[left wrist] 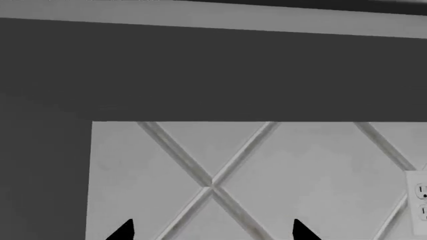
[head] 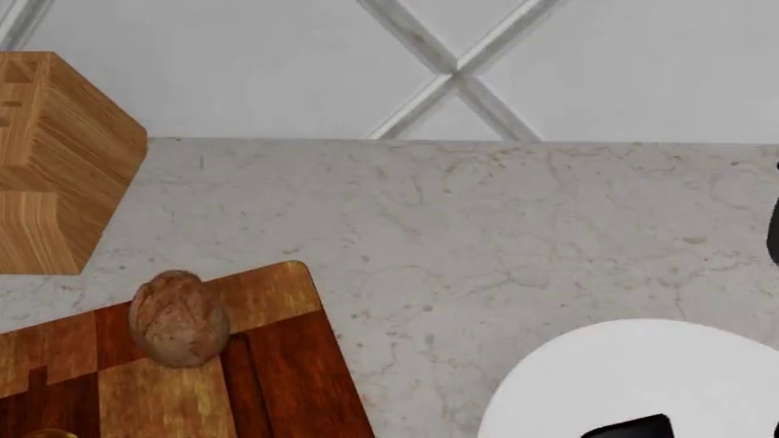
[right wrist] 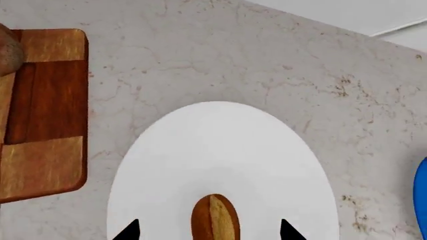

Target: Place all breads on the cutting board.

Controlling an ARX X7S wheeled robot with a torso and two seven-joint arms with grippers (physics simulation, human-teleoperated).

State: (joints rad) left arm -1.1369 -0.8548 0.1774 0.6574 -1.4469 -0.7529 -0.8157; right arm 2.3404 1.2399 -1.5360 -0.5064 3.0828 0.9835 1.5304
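Note:
A dull brown egg-shaped roll (head: 179,318) lies on the cutting board (head: 274,365), near its far corner; the right wrist view catches the roll (right wrist: 7,50) at the edge of the board (right wrist: 47,115). An orange-crusted bread (right wrist: 215,219) with a tan stripe lies on a white plate (right wrist: 220,145), apart from the board. My right gripper (right wrist: 208,232) is open above the plate, one fingertip on each side of that bread and not touching it. My left gripper (left wrist: 213,232) is open and empty, facing the wall. A golden sliver (head: 49,433) shows at the board's near edge.
A thick pale-wood block (head: 55,164) stands at the back left of the marble counter (head: 487,228). The white plate (head: 633,383) sits at the front right, with a black arm part (head: 627,427) over it. A blue object (right wrist: 421,195) lies beside the plate. A wall outlet (left wrist: 419,202) is visible.

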